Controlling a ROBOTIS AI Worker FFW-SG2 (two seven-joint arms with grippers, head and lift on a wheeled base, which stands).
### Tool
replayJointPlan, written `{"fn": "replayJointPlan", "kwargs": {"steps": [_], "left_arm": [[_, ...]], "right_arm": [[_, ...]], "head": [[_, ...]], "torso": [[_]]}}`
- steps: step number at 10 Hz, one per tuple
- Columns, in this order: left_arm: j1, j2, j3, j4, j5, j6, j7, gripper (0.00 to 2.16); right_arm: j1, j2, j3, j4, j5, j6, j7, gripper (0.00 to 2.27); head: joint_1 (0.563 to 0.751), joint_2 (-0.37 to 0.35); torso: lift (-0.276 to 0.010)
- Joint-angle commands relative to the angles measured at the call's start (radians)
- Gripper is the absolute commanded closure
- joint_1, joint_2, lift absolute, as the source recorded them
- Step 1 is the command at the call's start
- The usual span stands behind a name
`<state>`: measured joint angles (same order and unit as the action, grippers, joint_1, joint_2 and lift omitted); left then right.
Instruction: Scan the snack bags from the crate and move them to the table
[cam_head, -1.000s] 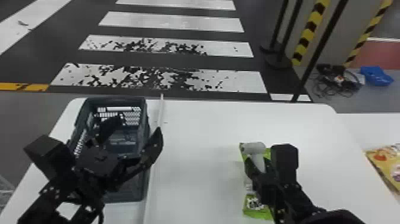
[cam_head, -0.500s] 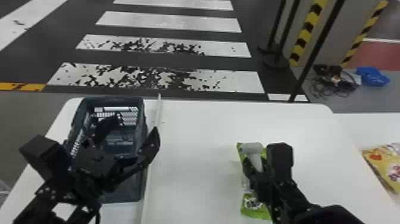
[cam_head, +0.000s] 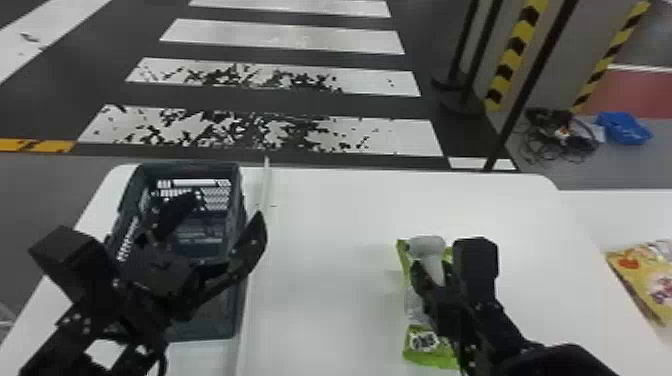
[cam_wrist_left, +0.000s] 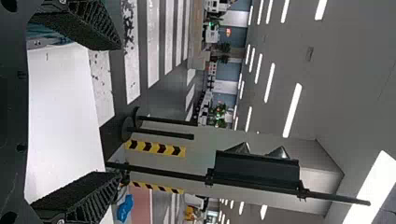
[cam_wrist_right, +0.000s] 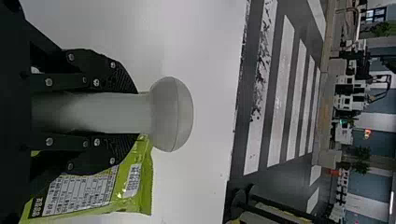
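black posts (cam_head: 536, 75) stand beyond the table (cam_head: 340, 215), left gripper (cam_head: 226, 207) partly hiding crate (cam_head: 220, 320).

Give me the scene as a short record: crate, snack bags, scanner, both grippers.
crate: dark, open-topped, on the left of the white table; rim
green snack bag: lying on the table, right of the crate
yellow snack bag: on the white surface at the far right
scanner: pale, rounded head, held above the table by the green bag
right gripper: closed on the scanner's handle
left gripper: open, at the crate, holding nothing
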<state>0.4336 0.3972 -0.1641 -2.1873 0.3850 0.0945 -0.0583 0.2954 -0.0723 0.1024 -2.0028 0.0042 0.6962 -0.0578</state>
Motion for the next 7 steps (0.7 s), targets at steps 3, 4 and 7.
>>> {"fn": "replayJointPlan", "kwargs": {"steps": [3,4,7], "left_arm": [[-0.003,-0.001,-0.003,0.001,0.0,0.003,-0.002,0.03],[-0.003,-0.001,-0.003,0.001,0.0,0.0,-0.002,0.03],[-0.001,0.003,-0.003,-0.003,0.0,0.0,-0.002,0.03]], "right_arm": [[0.041,-0.014,-0.102,-0.088,-0.067,-0.004,0.001,2.25],[0.048,-0.024,-0.15,-0.088,-0.092,-0.01,0.009,2.25],[0.05,-0.069,-0.287,-0.005,-0.144,-0.096,0.065,2.25]], "head": [[0.695,-0.097],[0.695,-0.119],[0.695,-0.202]], "torso": [[-0.095],[-0.095],[-0.095]]}}
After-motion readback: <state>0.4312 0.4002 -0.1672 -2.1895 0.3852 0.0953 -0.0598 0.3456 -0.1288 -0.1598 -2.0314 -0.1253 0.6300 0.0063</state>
